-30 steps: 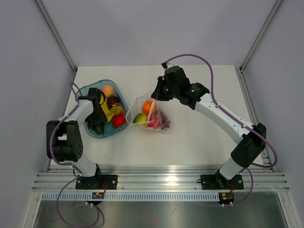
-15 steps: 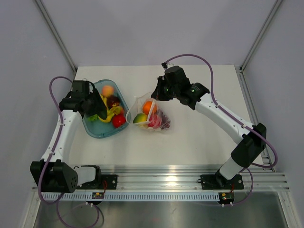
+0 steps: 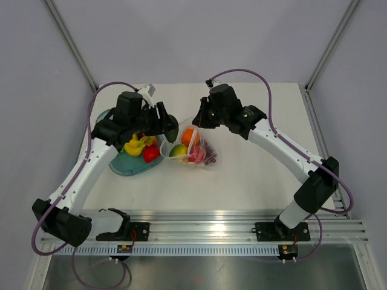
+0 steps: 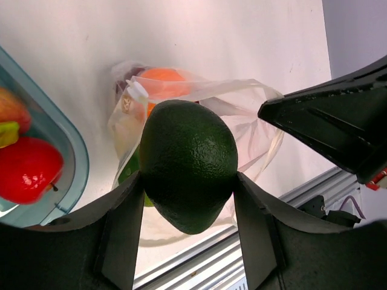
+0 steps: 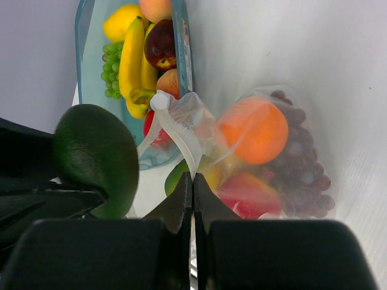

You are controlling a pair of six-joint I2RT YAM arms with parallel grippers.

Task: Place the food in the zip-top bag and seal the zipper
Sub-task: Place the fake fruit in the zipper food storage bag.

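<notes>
A dark green avocado (image 4: pixel 188 163), one piece of the food, sits between the fingers of my left gripper (image 4: pixel 188 181), which is shut on it. In the top view the left gripper (image 3: pixel 164 124) hovers just left of the zip-top bag (image 3: pixel 199 150). My right gripper (image 5: pixel 193 178) is shut on the bag's mouth edge, pinching the zipper (image 5: pixel 181 130) and holding the mouth up. Inside the bag lie an orange (image 5: pixel 253 130), purple grapes (image 5: pixel 302 163) and a red fruit (image 5: pixel 251 196). Bananas (image 5: pixel 134 60), green grapes and red pieces are in the bowl.
The translucent blue-green bowl (image 3: pixel 121 166) stands left of the bag, under the left arm. The right arm (image 3: pixel 284 148) reaches diagonally from the near right base. Grey walls close in the table on three sides; an aluminium rail (image 3: pixel 205 226) runs along the near edge.
The left arm has lifted out of the bowl and swung right with the avocado, still moving beside the bag's mouth. The right gripper and the bag have stayed in place.
</notes>
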